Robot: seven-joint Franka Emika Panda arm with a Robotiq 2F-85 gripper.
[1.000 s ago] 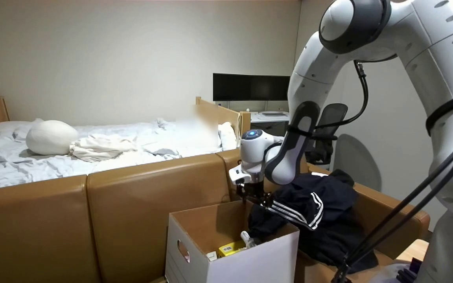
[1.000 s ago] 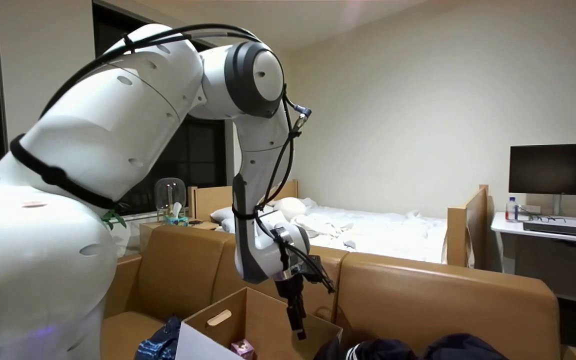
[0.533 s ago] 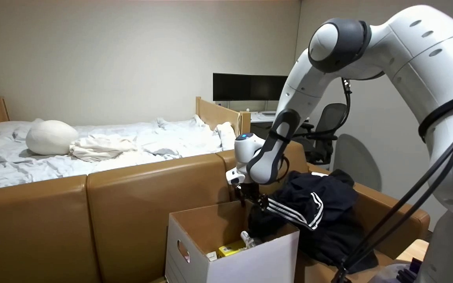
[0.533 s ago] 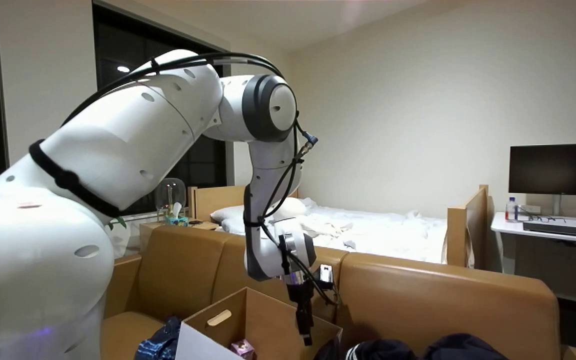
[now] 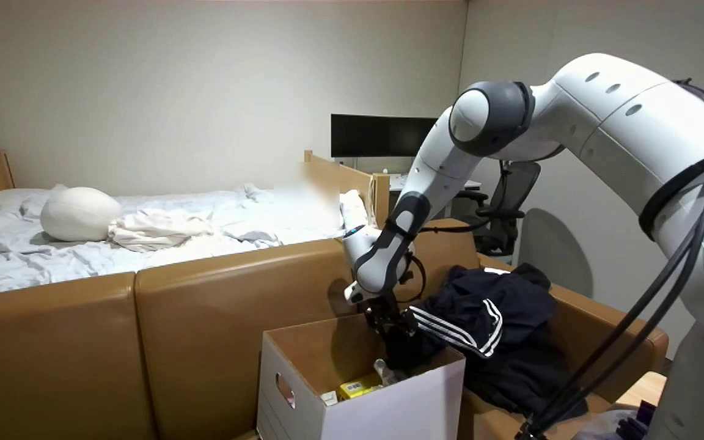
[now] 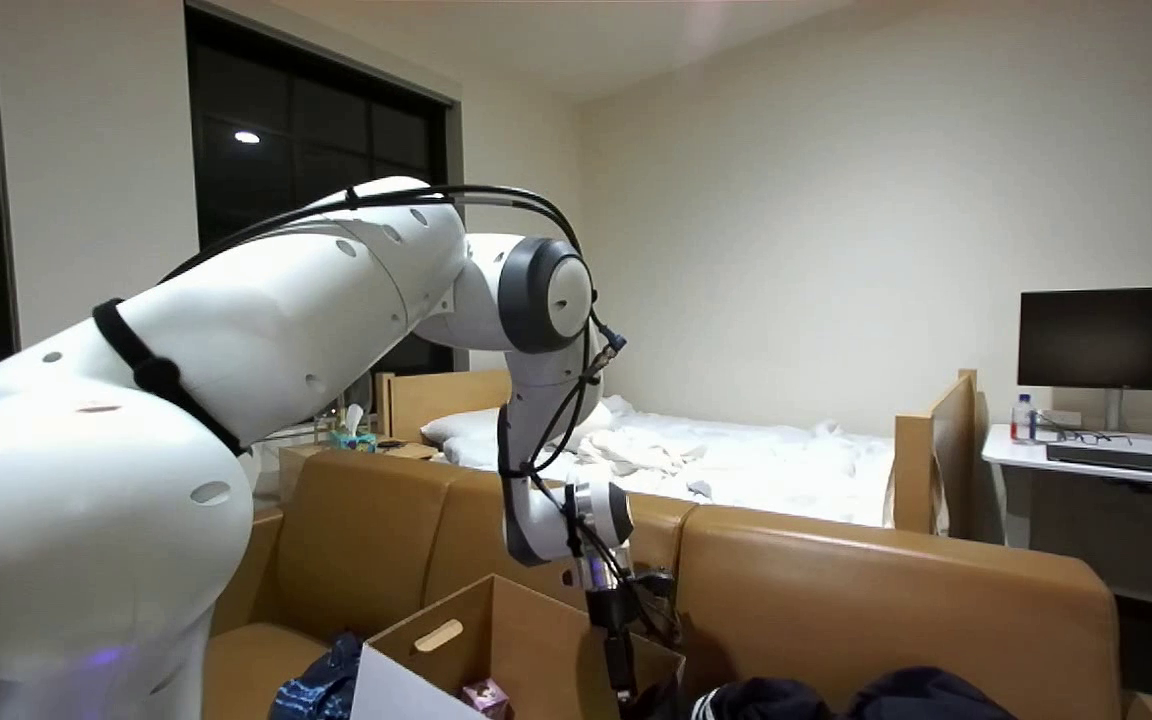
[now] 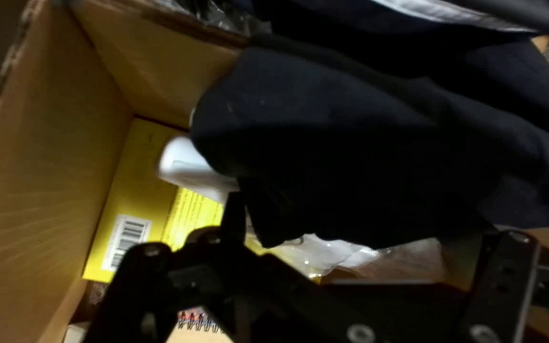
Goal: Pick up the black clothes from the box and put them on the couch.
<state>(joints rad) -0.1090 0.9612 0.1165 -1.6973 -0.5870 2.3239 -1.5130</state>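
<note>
where black clothes point(image 5: 508, 311) cross the box point(image 5: 395, 400) edge, jaws stand apart beside open room

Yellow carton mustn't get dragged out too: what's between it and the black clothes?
In the wrist view, a partly hidden white item shows between the yellow carton and the black clothes, overlapping the carton.

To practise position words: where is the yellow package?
In the wrist view's left half, the package lies inside the box, left of the black clothes.
</note>
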